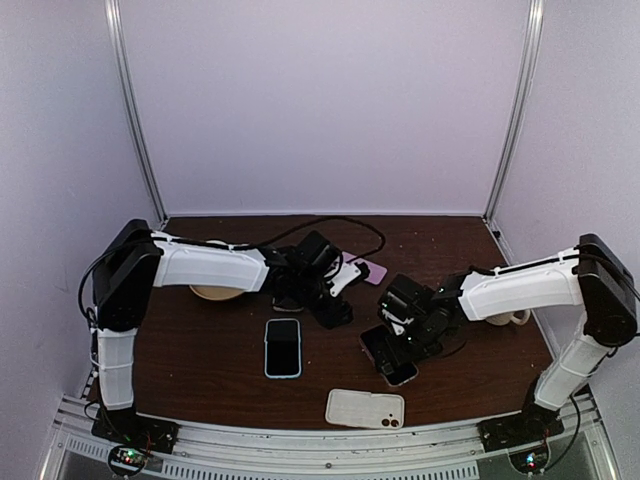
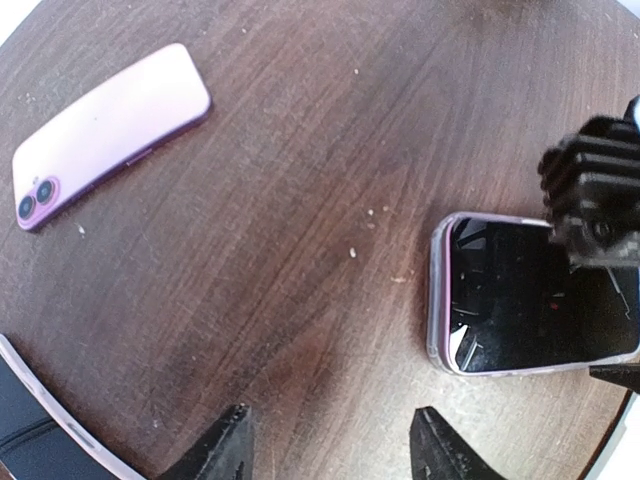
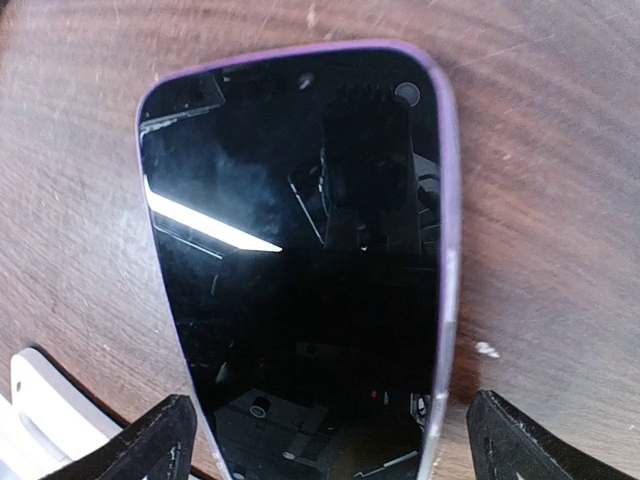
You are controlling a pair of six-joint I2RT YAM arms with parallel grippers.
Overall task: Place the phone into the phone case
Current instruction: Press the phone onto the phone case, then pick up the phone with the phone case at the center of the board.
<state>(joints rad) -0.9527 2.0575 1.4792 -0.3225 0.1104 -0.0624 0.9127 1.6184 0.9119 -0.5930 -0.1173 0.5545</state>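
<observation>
A phone [image 3: 300, 250] lies screen up on the table, seated in a clear purple-rimmed phone case [image 3: 447, 250]. My right gripper [image 3: 332, 420] is open, one finger on each side of the phone's near end, neither touching it. From above, this phone [image 1: 392, 362] lies partly under the right gripper [image 1: 398, 345]. My left gripper [image 2: 335, 445] is open over bare wood with nothing between its fingers; the cased phone [image 2: 520, 300] lies to its right. In the top view the left gripper [image 1: 330, 308] hangs left of the right one.
A pink phone [image 2: 110, 130] lies face down at the back [image 1: 370, 270]. A phone in a blue case [image 1: 283, 347] lies screen up at centre. A cream case or phone, back up [image 1: 365, 408], sits near the front edge. A tan disc [image 1: 215, 292] lies under the left arm.
</observation>
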